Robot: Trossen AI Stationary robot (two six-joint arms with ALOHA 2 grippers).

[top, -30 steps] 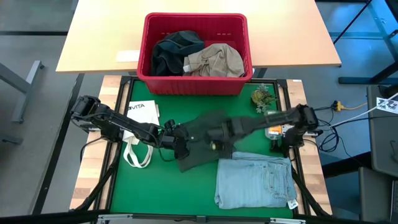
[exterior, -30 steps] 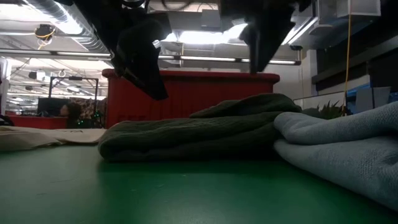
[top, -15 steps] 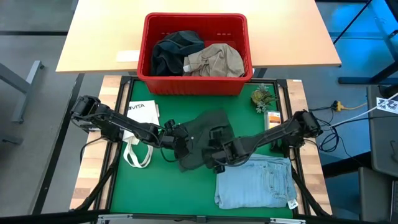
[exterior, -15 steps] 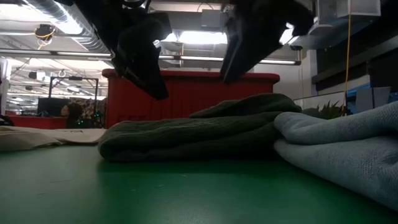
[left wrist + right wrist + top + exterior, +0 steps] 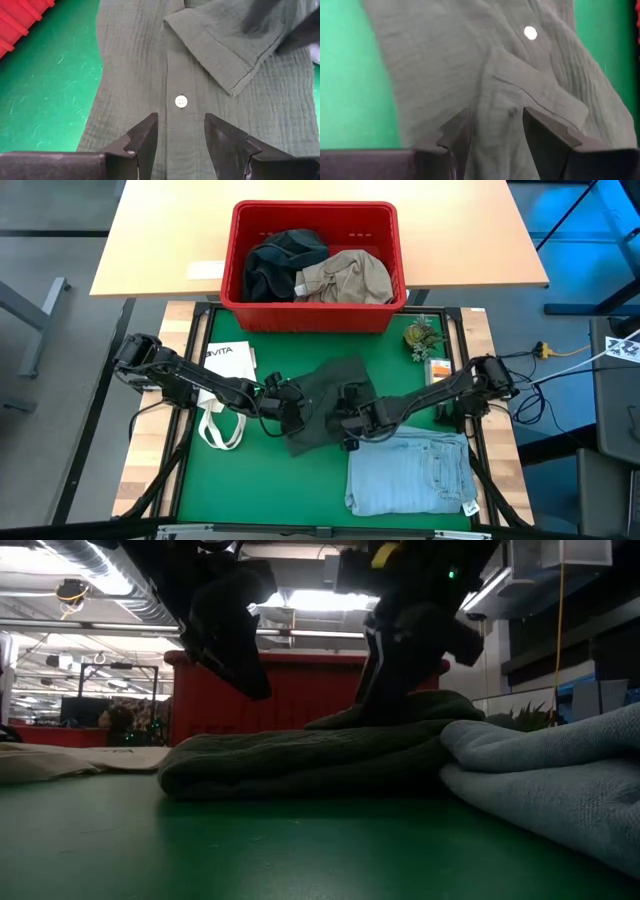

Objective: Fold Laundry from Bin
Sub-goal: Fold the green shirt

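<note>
A dark green buttoned shirt point(image 5: 325, 402) lies fairly flat, partly folded, on the green mat, with one sleeve cuff point(image 5: 225, 55) folded over its front. My left gripper point(image 5: 180, 118) hangs open above the shirt's button placket, clear of the cloth in the low view point(image 5: 245, 675). My right gripper point(image 5: 496, 113) is open and slants down over the folded sleeve at the shirt's right part point(image 5: 385, 700). Folded light blue jeans point(image 5: 410, 470) lie on the mat at the near right. The red bin point(image 5: 313, 310) stands beyond the mat, holding a dark garment point(image 5: 275, 265) and a khaki one point(image 5: 345, 277). My right gripper's open fingers point(image 5: 380, 690) come down from above onto the top of the shirt's raised fold point(image 5: 400, 710). Whether they touch the cloth I cannot tell. No cloth is pinched between them.
A white tote bag point(image 5: 222, 395) lies on the mat's left part, under the left arm. A small plant point(image 5: 422, 336) and a small packet point(image 5: 440, 372) sit at the far right. Bare green mat point(image 5: 250, 480) lies at the near left.
My right gripper has come down and toward the near edge, tipping more steeply downward, from above the shirt to its raised fold. Its fingers stay open. The shirt lies as before.
</note>
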